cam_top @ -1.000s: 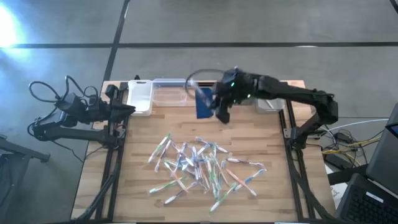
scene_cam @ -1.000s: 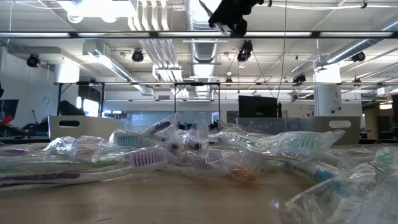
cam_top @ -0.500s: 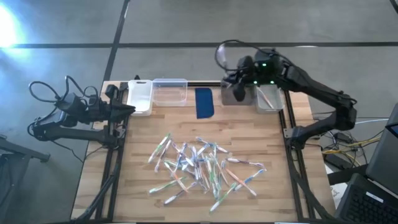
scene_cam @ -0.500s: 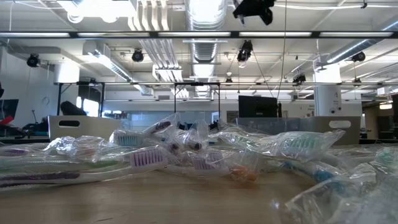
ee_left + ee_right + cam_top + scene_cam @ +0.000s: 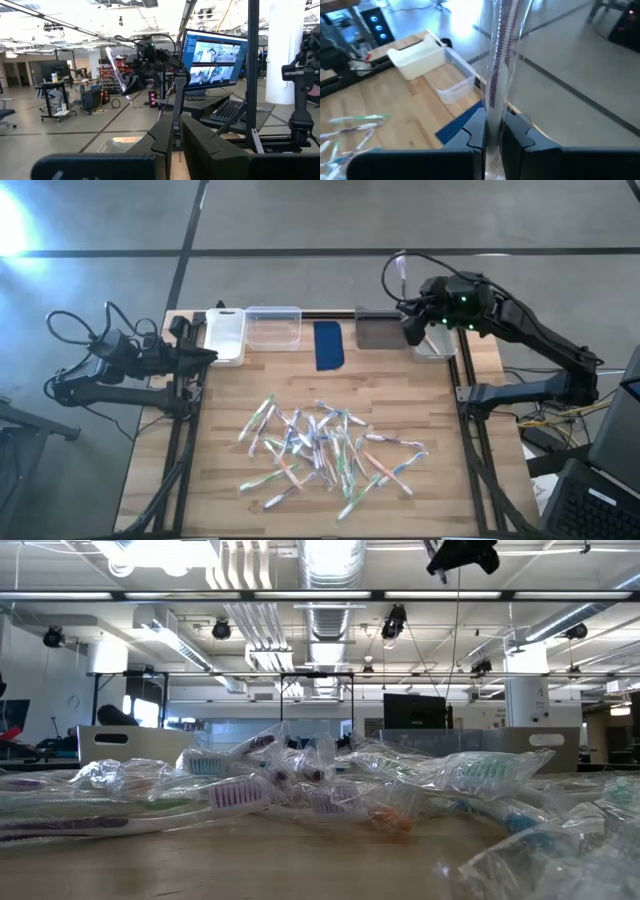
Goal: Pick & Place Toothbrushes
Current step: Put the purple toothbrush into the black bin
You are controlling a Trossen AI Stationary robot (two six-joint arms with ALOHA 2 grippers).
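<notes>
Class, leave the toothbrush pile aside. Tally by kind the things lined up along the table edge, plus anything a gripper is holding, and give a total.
Bins: 4 (white bin, clear bin, grey bin, end bin)
Blue pad: 1
Toothbrush held in the right gripper: 1
Total: 6
</notes>
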